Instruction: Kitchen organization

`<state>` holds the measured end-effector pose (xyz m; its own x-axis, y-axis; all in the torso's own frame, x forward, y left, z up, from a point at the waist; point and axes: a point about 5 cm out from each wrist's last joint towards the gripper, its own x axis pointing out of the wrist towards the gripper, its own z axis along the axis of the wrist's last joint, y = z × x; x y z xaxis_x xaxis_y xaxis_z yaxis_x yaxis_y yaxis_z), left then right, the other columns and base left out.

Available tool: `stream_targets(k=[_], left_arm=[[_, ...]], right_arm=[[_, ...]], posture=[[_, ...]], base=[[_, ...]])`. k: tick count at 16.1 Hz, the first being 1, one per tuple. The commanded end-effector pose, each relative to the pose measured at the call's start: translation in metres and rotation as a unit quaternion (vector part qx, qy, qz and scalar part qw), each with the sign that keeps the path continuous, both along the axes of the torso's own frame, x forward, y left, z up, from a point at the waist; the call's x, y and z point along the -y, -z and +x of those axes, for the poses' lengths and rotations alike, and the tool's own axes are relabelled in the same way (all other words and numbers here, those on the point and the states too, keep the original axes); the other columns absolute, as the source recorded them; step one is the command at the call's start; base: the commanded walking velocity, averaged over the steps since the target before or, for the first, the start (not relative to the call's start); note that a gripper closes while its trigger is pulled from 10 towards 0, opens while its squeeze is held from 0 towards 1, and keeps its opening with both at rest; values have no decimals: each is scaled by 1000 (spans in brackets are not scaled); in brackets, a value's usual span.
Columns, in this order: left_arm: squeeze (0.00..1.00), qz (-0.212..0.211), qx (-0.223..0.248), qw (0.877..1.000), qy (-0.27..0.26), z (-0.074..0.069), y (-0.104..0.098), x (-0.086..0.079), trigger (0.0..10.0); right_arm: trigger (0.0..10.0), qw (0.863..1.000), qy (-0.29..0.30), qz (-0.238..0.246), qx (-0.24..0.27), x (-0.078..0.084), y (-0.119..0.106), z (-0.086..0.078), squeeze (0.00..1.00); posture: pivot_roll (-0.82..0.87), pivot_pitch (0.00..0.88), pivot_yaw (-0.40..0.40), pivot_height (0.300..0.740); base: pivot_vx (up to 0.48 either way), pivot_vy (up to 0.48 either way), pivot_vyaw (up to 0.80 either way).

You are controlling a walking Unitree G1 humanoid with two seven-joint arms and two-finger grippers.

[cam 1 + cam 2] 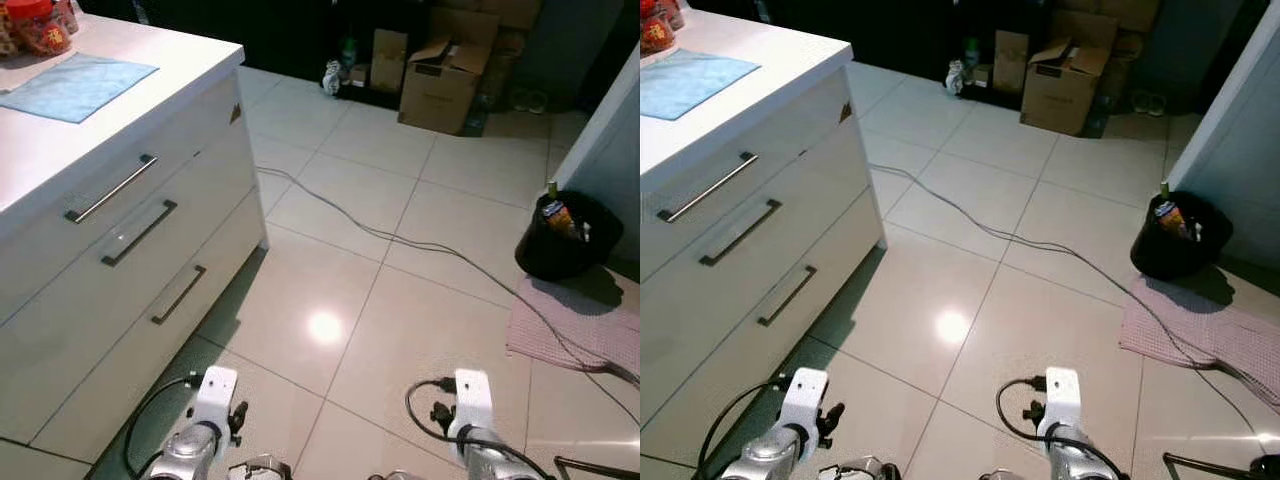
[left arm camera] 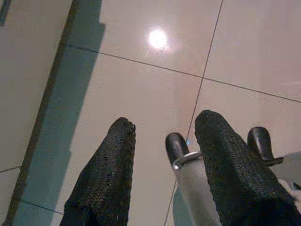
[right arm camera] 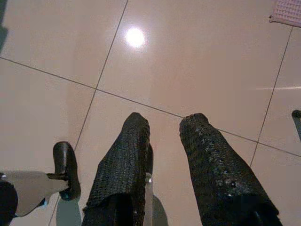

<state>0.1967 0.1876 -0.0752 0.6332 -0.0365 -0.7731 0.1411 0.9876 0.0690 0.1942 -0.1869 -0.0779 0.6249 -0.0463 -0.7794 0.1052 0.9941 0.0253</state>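
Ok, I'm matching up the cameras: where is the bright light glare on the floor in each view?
Left eye: glare, mid-picture, on the tile beside the drawers.
Right eye: mid-picture too.
Left wrist: ahead of the left gripper.
Right wrist: ahead of the right gripper.
Shared landmark: the tile grout lines.

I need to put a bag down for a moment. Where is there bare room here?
Bare countertop lies between the blue mat and the counter's corner. Open floor tiles lie between the drawers and the cable. Boxes crowd the far wall.
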Motion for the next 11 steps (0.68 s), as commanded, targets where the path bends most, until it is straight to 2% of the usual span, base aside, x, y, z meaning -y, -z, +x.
stream_targets(k=[1, 11], left_arm=[[0, 7, -4, 1000, -8, -2, 1, -5, 10000], [0, 7, -11, 1000, -12, -5, 2, -6, 10000]], right_arm=[[10000, 1000, 7, 2, -2, 2, 1, -2, 0], [10000, 1000, 7, -2, -3, 3, 1, -3, 0]], posture=[[39, 76, 37, 740], [36, 79, 40, 740]], base=[[0, 0, 0], [0, 0, 0]])
